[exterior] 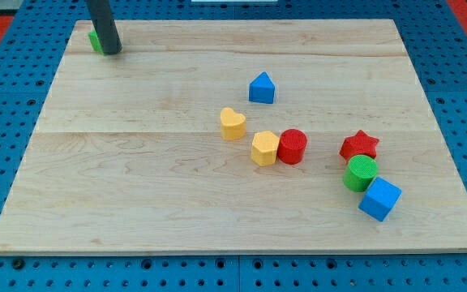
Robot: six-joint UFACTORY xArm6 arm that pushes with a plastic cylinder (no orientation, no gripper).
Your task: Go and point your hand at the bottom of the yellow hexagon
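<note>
Beside yellow hexagon (264,148), red cylinder (293,146), touching

Bench (136,178): pale wood, lengthwise grain, on a blue pegboard (6,268) with red at the top corners. Tool (110,52): dark grey rod; a green block (94,40) shows partly behind it. Hexagon (264,148): yellow. Touching it on the view's right, red cylinder (293,146). Up-left of the hexagon, yellow heart (233,124); above, blue house-shaped block (261,88). Right of the hexagon: red star (359,146), green cylinder (361,173), blue cube (379,199).
</note>
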